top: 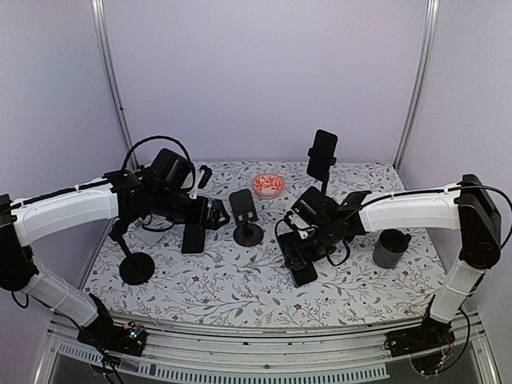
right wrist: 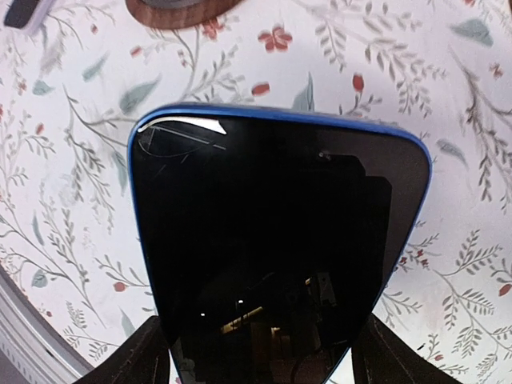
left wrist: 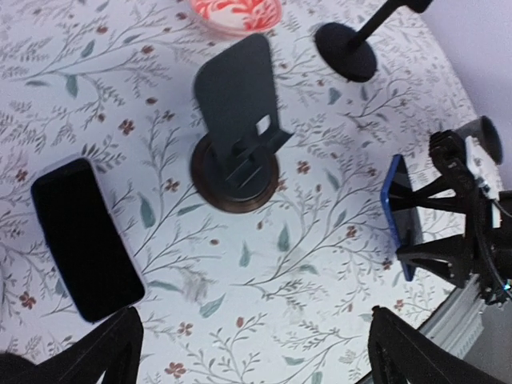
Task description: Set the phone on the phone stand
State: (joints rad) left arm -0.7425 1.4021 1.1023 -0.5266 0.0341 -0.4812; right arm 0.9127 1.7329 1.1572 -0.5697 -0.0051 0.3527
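Note:
A black phone stand (top: 246,216) with a round base stands mid-table; it also shows in the left wrist view (left wrist: 240,112). My right gripper (top: 310,250) is shut on a blue-edged phone (top: 302,270), held face up just above the cloth to the right of the stand. In the right wrist view the phone (right wrist: 280,240) fills the frame between both fingers (right wrist: 136,360). My left gripper (top: 210,214) is open and empty, left of the stand. A second black phone (left wrist: 84,240) lies flat below it.
A tall, empty phone stand is at the back. A red patterned bowl (top: 268,185) is behind the stand. A grey cup (top: 390,248) stands right. A stand with a round base (top: 136,268) is at left.

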